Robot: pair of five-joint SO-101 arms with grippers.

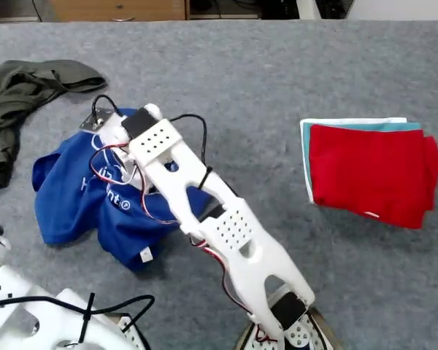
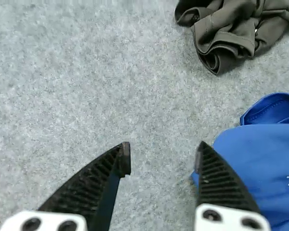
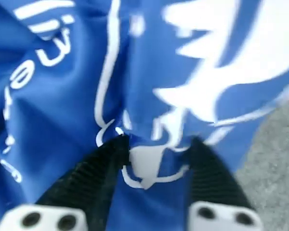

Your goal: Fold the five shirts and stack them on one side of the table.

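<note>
A crumpled blue shirt [image 1: 80, 193] with white print lies left of the table's middle. My right arm [image 1: 160, 146] stretches from the front edge out over it. In the right wrist view my right gripper [image 3: 156, 151] is down on the blue shirt [image 3: 62, 96], open, with a bunched fold of cloth between its fingers. My left gripper [image 2: 164, 156] hangs open over bare grey table, just beside the blue shirt's edge [image 2: 265, 154]. An olive shirt [image 1: 22, 95] lies crumpled at the far left, also seen as the olive shirt [image 2: 231, 29]. Folded shirts are stacked at the right, red [image 1: 372, 171] on top.
The grey felt table [image 1: 263, 80] has open room in the middle and along the back. Beneath the red shirt a teal one [image 1: 365, 125] and a white one [image 1: 350, 120] show at the edges. My left arm's base [image 1: 29, 306] sits at the front edge, left of the middle.
</note>
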